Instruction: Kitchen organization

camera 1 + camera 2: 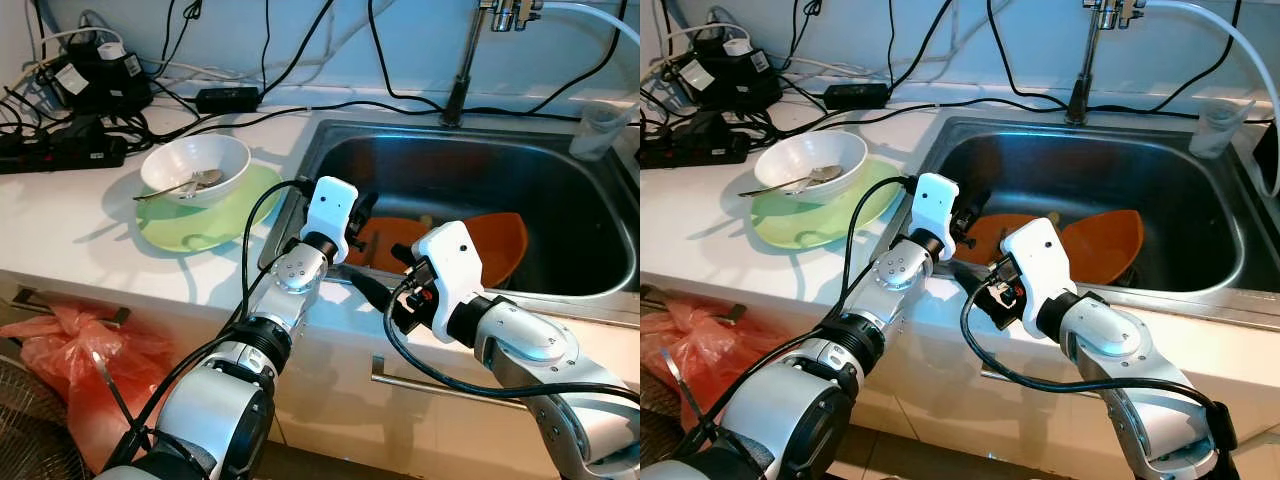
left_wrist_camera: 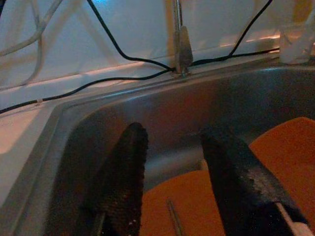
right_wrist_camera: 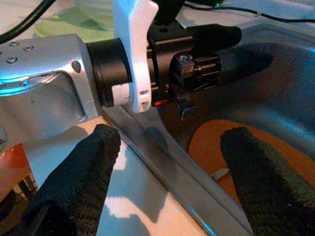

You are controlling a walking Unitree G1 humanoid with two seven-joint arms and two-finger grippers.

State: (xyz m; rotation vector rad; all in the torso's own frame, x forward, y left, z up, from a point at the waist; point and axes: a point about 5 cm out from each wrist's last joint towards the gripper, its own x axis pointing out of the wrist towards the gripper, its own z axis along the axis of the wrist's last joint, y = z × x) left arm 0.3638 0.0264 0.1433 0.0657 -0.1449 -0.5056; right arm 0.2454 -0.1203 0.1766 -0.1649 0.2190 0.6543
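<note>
The right gripper [image 3: 167, 182] hangs open and empty over the front rim of the sink [image 1: 560, 300], close beside the left arm, so a careless swing could knock the two together. Just beyond, the left gripper [image 2: 179, 182] reaches into the basin, fingers spread above the orange plates [image 1: 490, 245], gripping nothing. Lowered too steeply, it could scrape or slide them; the bowl [image 1: 195, 168] with its spoon [image 1: 190, 183] sits on a green plate [image 1: 200, 225] on the counter.

Your arms cover part of the orange plates [image 1: 495, 245] in the sink [image 1: 560, 160]. The faucet [image 1: 470, 50] is cut off at the frame's top, and the red bag [image 1: 60, 350] at its left edge.
</note>
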